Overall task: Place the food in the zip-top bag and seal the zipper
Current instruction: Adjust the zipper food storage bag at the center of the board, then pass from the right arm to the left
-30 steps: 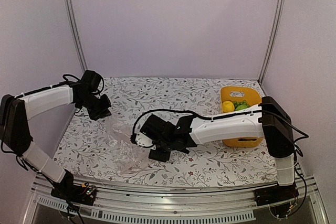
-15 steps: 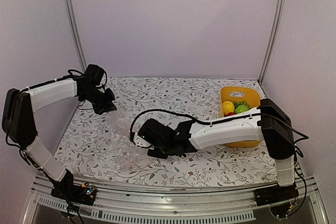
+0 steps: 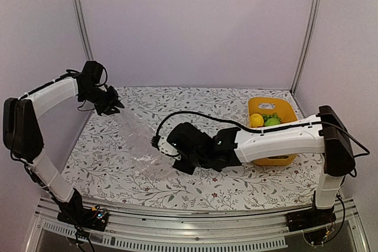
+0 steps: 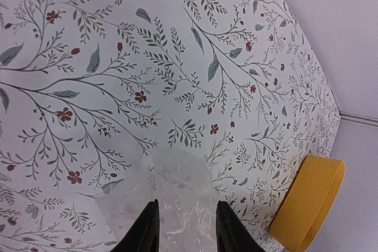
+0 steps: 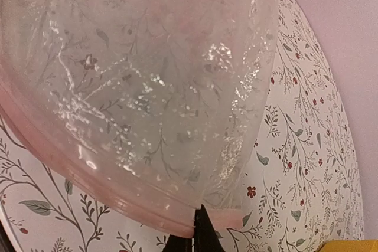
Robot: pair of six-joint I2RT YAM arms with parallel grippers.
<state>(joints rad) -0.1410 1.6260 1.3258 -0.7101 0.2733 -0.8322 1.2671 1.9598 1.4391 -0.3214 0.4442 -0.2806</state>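
Note:
The clear zip-top bag (image 3: pixel 142 143) stretches over the table between my two grippers. My right gripper (image 5: pixel 198 228) is shut on the bag's mouth edge, pinching the pinkish zipper (image 5: pixel 88 172) strip; from above it (image 3: pixel 175 156) sits at the bag's near right end. My left gripper (image 4: pixel 186 228) stands open at the far end, its fingers apart with crinkly bag (image 4: pixel 177 190) film between and under them; from above it (image 3: pixel 113 108) is at the back left. The food stays in the basket: a yellow lemon (image 3: pixel 256 120) and green pieces (image 3: pixel 271 120).
The orange-yellow basket (image 3: pixel 274 105) stands at the right, behind my right forearm; part of it shows in the left wrist view (image 4: pixel 307 202). The floral tablecloth (image 3: pixel 195 107) covers the table. Walls and metal posts close in the back and sides.
My right gripper has closed on the bag's zipper edge and lifted it a little. My left gripper has gone from shut to open and shifted back and to the left.

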